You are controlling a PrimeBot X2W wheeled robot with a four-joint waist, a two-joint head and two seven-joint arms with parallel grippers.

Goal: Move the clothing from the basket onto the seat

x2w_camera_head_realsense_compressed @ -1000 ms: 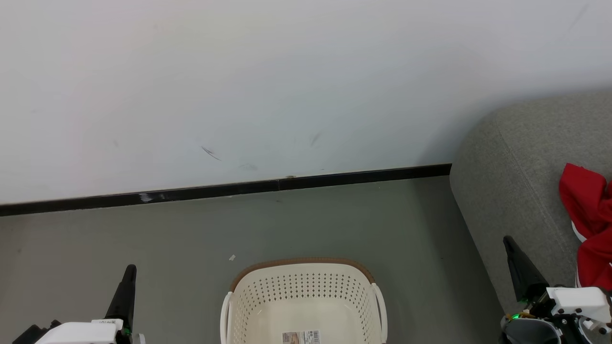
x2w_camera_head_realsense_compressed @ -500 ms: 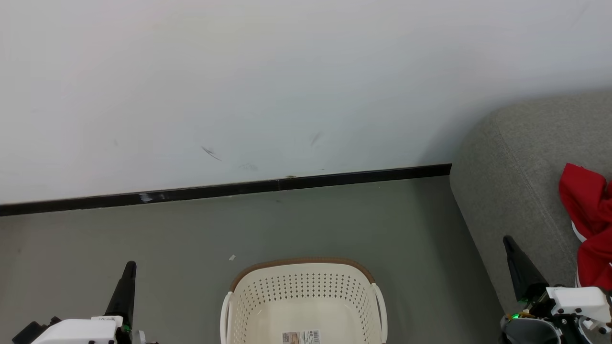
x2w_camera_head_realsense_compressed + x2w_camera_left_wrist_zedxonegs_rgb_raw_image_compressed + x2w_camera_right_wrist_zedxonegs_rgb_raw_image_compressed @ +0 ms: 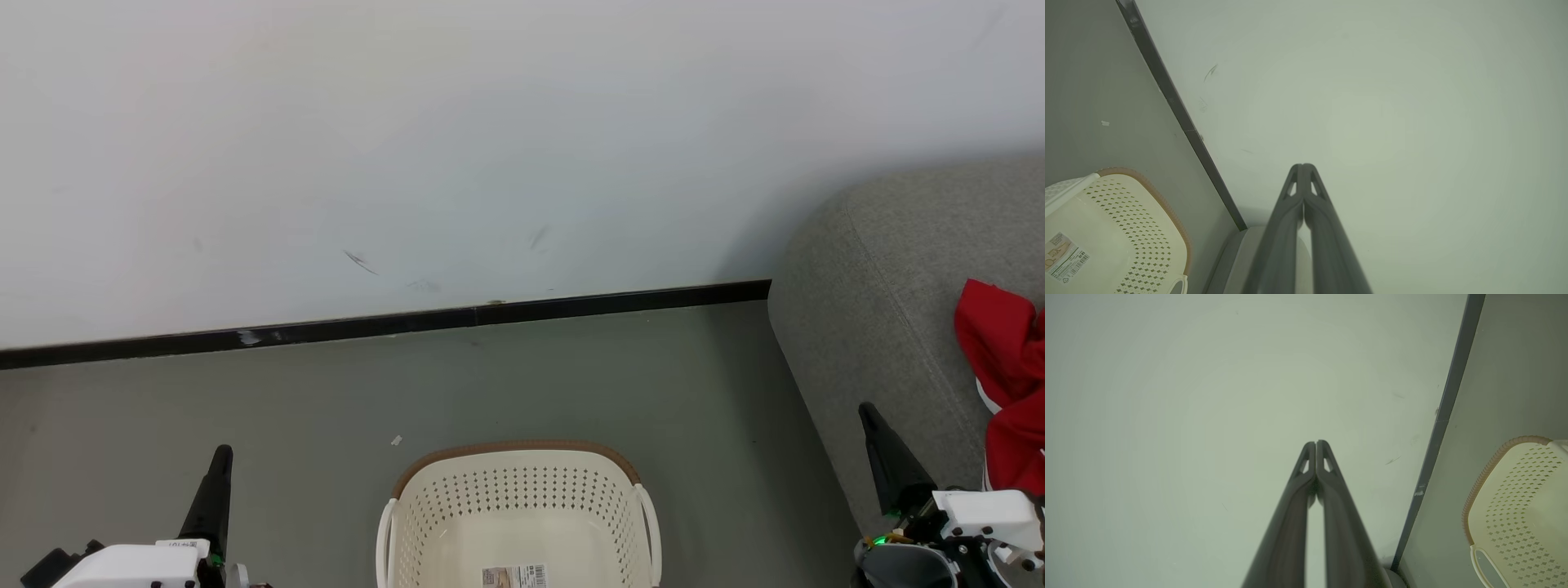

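You're basically done, I'd say: the basket [image 3: 519,490] looks bare inside, and the red clothing [image 3: 1008,384] lies on the seat [image 3: 882,286]. Your left gripper [image 3: 221,454] and right gripper [image 3: 869,412] both have jaws pressed together, holding nothing. Next, just check the basket's hidden near end.

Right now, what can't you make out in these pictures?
Basket: head view's bottom edge cuts off its near part, so leftovers there are unknown.
Clothing on the seat: head view's right edge cuts it; garment count unclear.
Label in the basket: print too small to read, head view.
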